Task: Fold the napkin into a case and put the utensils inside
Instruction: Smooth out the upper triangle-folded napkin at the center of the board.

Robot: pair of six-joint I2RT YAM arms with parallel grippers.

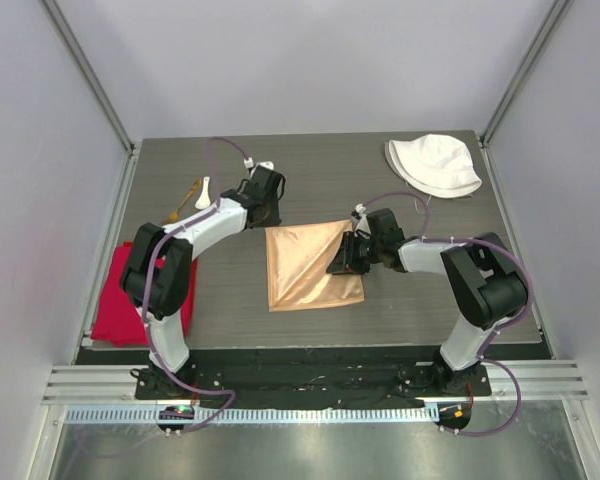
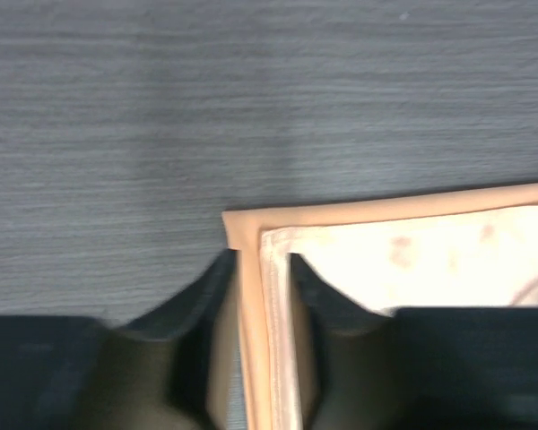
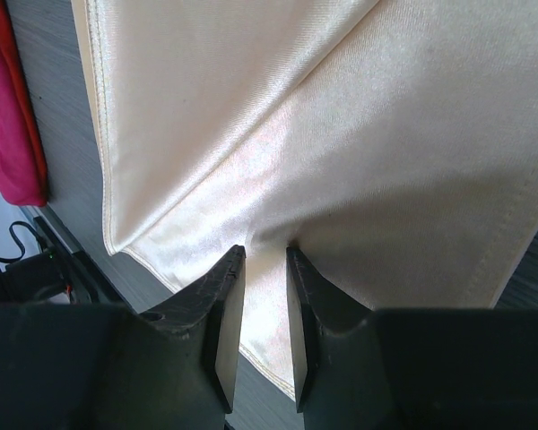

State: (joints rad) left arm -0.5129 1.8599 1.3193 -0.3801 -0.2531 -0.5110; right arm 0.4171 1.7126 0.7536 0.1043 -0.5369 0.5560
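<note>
ok so the napkin point(image 1: 310, 265) is found pretty much in the middle of the table point(image 1: 430, 300), between the two arms. It's a thin peach-orange cloth with a bit of a satin sheen. It's laid out as a rough square, though not quite flat: a diagonal crease can be seen running from the far right corner down to the near left one, and the right-hand half looks darker and slightly raised. A stitched hem is seen along the edge. In the left wrist view a paler surface is shown just inside the far left corner, like a second layer.

The left gripper point(image 2: 262, 260) is set right at that far left corner. Its jaws are narrowed with the hem running between them, but whether the cloth is actually clamped can't be told, tbh.

The right gripper point(image 3: 265, 255) is placed at the napkin's right edge. Its jaws are pulled in to a slim gap and a strip of the cloth lies between them, not yet pinched.

The spoon point(image 1: 204, 190) and fork point(image 1: 183, 203) are seen lying together on the far left of the table, well apart from the napkin. A red cloth point(image 1: 115, 295) is spread at the left edge, and a white hat point(image 1: 432, 165) is seen at the far right
</note>
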